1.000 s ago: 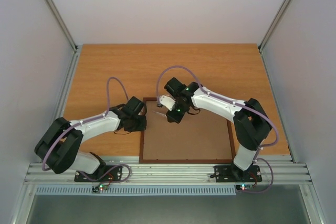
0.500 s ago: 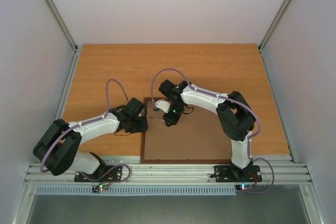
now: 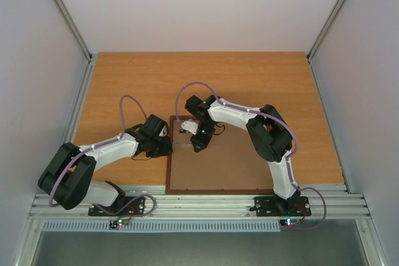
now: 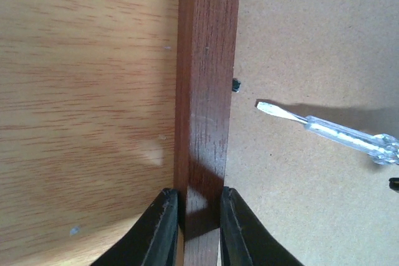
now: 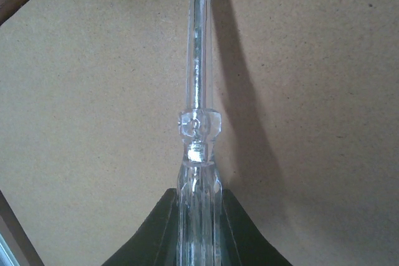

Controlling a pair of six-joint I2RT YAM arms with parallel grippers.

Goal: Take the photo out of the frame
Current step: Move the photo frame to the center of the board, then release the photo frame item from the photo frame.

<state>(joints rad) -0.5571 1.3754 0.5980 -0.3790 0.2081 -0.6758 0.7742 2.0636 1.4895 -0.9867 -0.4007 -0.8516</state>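
Note:
The frame (image 3: 168, 175) lies face down on the table, its brown hardboard back (image 3: 230, 166) facing up. The photo is hidden beneath that back. My left gripper (image 3: 166, 147) is shut on the frame's left rail (image 4: 209, 60), one finger (image 4: 163, 228) against each side of the wood. A clear-handled screwdriver (image 5: 198, 123) sits in my shut right gripper (image 3: 196, 135), hovering above the back near its far left corner. The screwdriver's flat tip (image 4: 266, 107) points towards the left rail, close to a small dark clip (image 4: 236, 85).
The wooden table (image 3: 124, 85) stretches left of and beyond the frame. Pale walls close in three sides. A metal rail (image 3: 206, 204) with both arm bases runs along the near edge, just below the frame's near side.
My right arm has lowered the screwdriver and moved it slightly closer to the left rail. My left gripper has stayed in place on the rail.

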